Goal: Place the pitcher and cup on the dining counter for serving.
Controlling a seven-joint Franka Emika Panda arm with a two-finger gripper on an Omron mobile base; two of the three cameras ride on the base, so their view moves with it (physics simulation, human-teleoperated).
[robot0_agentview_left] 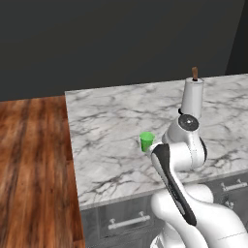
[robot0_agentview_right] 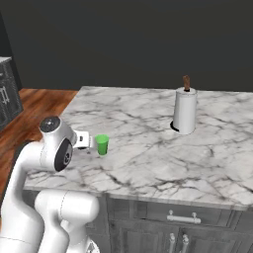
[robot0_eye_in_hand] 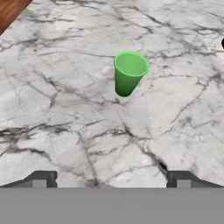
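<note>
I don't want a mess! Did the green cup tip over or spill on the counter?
No. The cup stands upright on the counter, with no spill around it. The paper towel roll is upright too. Nothing looks odd.

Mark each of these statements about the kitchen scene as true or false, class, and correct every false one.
1. The green cup stands upright on the marble dining counter. True.
2. The gripper is closed around the cup. False: its jaws stand wide apart, and in the hand view the cup sits clear of the fingertips.
3. A white paper towel roll stands on the same counter as the cup. True.
4. The cup lies tipped on the wooden floor. False: it is upright on the marble top.
5. The cup is red. False: it is bright green.
</note>
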